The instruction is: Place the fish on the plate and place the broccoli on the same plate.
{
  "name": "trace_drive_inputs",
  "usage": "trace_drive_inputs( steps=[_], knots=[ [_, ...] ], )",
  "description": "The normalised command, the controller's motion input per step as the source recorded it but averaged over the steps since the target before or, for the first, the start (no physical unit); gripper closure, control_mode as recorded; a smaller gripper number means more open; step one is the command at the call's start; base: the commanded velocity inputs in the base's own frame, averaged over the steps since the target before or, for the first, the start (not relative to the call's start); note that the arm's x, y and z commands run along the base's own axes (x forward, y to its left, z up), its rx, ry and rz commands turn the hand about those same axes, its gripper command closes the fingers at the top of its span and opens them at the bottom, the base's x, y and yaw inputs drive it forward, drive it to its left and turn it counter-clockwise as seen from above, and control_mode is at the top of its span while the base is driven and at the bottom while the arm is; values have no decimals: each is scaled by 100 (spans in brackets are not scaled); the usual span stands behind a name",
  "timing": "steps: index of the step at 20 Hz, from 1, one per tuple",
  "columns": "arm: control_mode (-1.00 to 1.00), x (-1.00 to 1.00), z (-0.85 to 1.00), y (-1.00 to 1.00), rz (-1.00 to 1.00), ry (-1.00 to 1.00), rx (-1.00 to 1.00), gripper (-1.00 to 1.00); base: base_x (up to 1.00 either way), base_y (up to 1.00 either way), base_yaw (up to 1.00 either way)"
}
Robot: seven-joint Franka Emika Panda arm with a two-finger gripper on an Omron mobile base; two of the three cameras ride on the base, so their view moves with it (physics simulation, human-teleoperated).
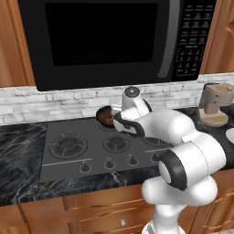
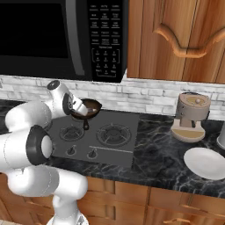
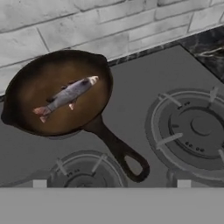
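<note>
hand view looks down on a dark frying pan (image 3: 57, 94) sitting on the grey stovetop (image 3: 144, 87), its long handle reaching toward the camera. the fish (image 3: 66, 98) lies flat inside the pan, ahead of the gripper and off to the left side of this view, head toward the brick wall (image 3: 87, 26). from the right base view the gripper (image 2: 80, 110) hangs just above the pan's near edge, angled down toward it; whether its fingers are spread or pressed together cannot be told, and nothing appears to be held. this looks like the approach to pick up the fish, hovering to line up first. a pale round plate (image 2: 206, 162) rests on the dark counter well off to the gripper's right. no broccoli can be made out.
</note>
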Motion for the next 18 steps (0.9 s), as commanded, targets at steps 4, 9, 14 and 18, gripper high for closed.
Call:
trace_drive_inputs(
  steps=[4,9,14,18],
  knots=[
    [-100,64,-1,4,-2,9,0,-100,0,0,0],
    [-100,58,-2,4,-1,7,0,-100,0,0,0],
    [-100,39,-23,9,-1,0,0,-100,0,0,0],
    [-100,26,-36,0,0,0,0,-100,0,0,0]
  ],
)
